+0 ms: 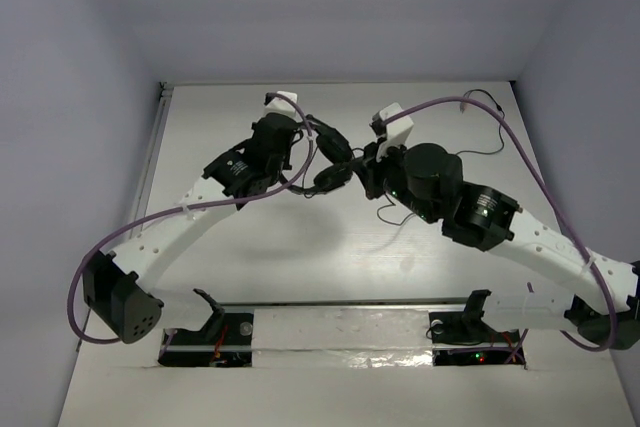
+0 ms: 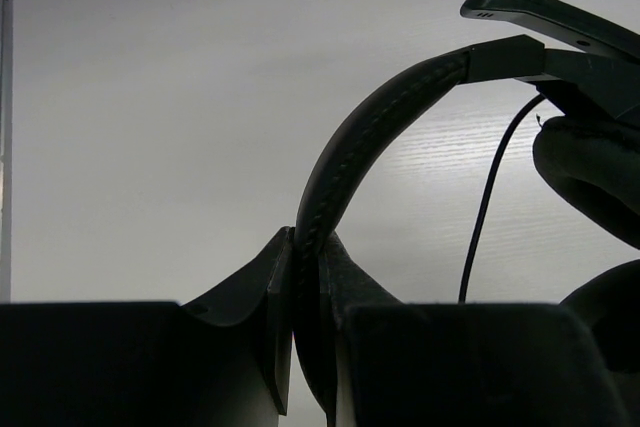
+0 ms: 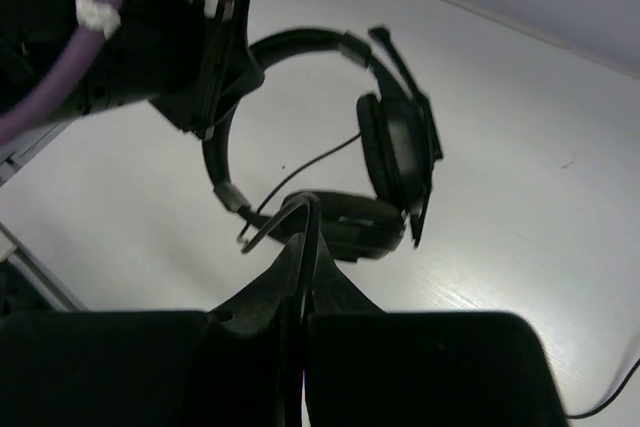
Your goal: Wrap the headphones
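The black headphones (image 1: 331,150) hang above the white table between both arms. My left gripper (image 1: 299,139) is shut on the thin headband (image 2: 345,152); the jaws pinch it edge-on in the left wrist view (image 2: 308,292), with an earcup (image 2: 598,182) at the right. My right gripper (image 1: 366,173) is shut on a loop of the thin dark cable (image 3: 312,209), just right of the two earcups (image 3: 392,147). The left gripper (image 3: 205,67) shows on the headband (image 3: 290,43) in the right wrist view. More cable trails over the table (image 1: 392,217). I cannot make out the plug.
Thick purple robot cables arc beside each arm (image 1: 528,172) (image 1: 150,219). A metal rail (image 1: 152,152) runs along the table's left edge. Two black brackets (image 1: 213,309) (image 1: 470,309) stand at the near edge. Walls close the table on three sides.
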`<state>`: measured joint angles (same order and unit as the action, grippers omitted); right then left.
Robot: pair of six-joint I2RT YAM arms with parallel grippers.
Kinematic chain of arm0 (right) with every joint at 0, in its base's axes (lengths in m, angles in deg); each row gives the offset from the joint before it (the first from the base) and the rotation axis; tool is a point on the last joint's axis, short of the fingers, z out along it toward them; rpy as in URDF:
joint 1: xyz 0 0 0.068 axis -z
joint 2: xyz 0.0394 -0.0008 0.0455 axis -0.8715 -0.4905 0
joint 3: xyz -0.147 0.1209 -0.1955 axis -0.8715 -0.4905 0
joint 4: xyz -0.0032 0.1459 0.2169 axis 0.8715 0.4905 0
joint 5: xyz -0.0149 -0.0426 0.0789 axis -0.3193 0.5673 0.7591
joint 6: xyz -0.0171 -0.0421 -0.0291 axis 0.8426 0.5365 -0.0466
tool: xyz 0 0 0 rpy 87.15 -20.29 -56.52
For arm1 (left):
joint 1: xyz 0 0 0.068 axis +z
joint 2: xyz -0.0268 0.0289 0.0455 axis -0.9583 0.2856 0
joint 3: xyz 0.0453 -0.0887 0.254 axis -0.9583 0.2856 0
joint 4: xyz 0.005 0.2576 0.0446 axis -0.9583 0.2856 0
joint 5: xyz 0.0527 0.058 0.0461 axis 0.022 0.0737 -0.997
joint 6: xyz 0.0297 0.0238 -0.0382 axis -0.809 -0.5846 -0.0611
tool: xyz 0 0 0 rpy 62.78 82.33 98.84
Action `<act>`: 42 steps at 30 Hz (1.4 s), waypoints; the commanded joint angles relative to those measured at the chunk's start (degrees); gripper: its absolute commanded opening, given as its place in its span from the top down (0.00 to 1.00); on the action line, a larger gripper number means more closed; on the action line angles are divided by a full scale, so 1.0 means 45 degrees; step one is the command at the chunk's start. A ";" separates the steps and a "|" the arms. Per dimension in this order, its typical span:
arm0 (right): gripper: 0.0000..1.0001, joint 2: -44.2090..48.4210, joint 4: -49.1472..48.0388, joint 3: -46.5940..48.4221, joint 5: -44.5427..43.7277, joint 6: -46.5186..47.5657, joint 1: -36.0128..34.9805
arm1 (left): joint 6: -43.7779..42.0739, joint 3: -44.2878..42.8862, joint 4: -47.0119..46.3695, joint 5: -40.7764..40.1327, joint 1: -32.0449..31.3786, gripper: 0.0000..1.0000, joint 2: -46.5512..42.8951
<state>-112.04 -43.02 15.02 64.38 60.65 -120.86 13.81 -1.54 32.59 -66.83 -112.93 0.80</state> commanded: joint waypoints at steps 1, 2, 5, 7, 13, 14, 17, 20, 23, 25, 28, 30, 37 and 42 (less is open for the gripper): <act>1.00 -0.0287 -0.1111 0.0705 -0.1155 0.0757 0.0005 | -0.0449 0.0496 -0.0642 0.0588 -0.0316 1.00 -0.0446; 1.00 -0.0404 -0.1461 0.0705 -0.1504 0.0913 0.0121 | -0.0469 0.0576 -0.0584 0.0511 -0.0550 1.00 -0.0446; 1.00 -0.0951 -0.2047 0.0744 -0.2808 0.1577 0.0277 | -0.0626 0.0771 -0.0408 0.0490 -0.0883 1.00 -0.0583; 1.00 -0.1398 -0.2420 0.0783 -0.3400 0.1872 0.0414 | -0.0587 0.0927 -0.0369 0.1033 -0.0884 1.00 -0.0816; 1.00 -0.2318 -0.3805 0.0628 -0.3987 0.3004 0.1507 | -0.0313 0.0811 -0.0154 0.2479 -0.1001 1.00 -0.1460; 1.00 -0.2416 -0.4059 0.0530 -0.4007 0.3024 0.1857 | -0.0313 0.0850 -0.0270 0.2560 -0.1001 1.00 -0.1559; 1.00 -0.2436 -0.4547 0.0237 -0.3715 0.3004 0.2482 | -0.0333 0.0831 -0.0136 0.2600 -0.1001 1.00 -0.1696; 1.00 -0.2669 -0.4648 0.0275 -0.3306 0.2868 0.2914 | -0.0469 0.0928 -0.0192 0.3087 -0.1001 1.00 -0.1755; 0.98 -0.2904 -0.4765 0.0334 -0.2819 0.2848 0.3284 | -0.0587 0.0987 -0.0251 0.3653 -0.1001 1.00 -0.1891; 0.97 -0.3294 -0.4746 0.0450 -0.2796 0.2868 0.3402 | -0.0587 0.0948 -0.0330 0.4061 -0.1001 1.00 -0.1989; 0.95 -0.3626 -0.4765 0.0510 -0.2329 0.2751 0.3656 | -0.0587 0.0831 -0.0310 0.4841 -0.1001 1.00 -0.2184; 0.95 -0.3706 -0.4765 0.0490 -0.1880 0.2537 0.3793 | -0.0645 0.0772 -0.0369 0.5234 -0.0884 1.00 -0.2282; 0.87 -0.3531 -0.4882 -0.0212 -0.0747 0.1641 0.4203 | -0.0431 0.0422 -0.0701 0.6873 -0.0181 1.00 -0.2790; 0.81 -0.3005 -0.4999 -0.0778 -0.0083 0.0975 0.4339 | -0.0235 0.0323 -0.1228 0.7775 0.0132 1.00 -0.2790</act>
<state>-128.50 -61.66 12.22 61.41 67.97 -102.12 11.13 2.72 32.44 -37.02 -112.84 -10.06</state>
